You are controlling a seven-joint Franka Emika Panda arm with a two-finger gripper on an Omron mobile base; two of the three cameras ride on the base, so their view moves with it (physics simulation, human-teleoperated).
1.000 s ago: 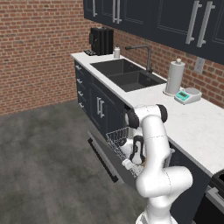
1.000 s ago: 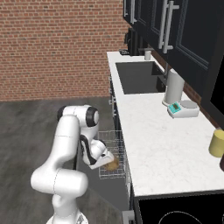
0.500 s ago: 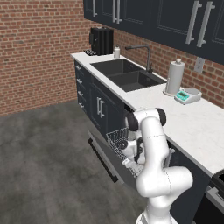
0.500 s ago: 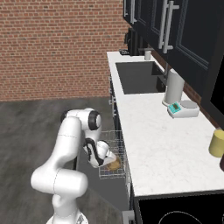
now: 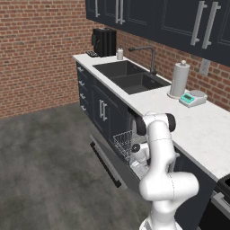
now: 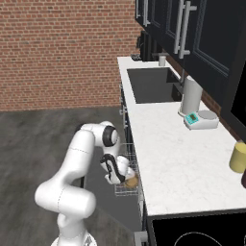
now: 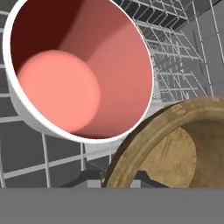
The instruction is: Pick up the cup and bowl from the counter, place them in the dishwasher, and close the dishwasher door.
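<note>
White rack [image 7: 183, 57] holds cup [image 7: 78, 74], mouth facing camera, beside bowl [image 7: 175, 144].

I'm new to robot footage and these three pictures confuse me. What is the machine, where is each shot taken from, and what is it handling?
It is a white robot arm in a computer-rendered kitchen. Two cameras sit behind it, left and right, looking over it at the counter. A third camera sits on the hand.

The arm reaches down into the open dishwasher, whose door lies folded down. The gripper is low over the white wire rack.

The hand view looks closely at the cup, white outside and salmon-red inside, with the wooden bowl right beside it, both over the rack wires. Whether the gripper holds the bowl cannot be told.

On the counter stand a paper towel roll and a small scale.
</note>
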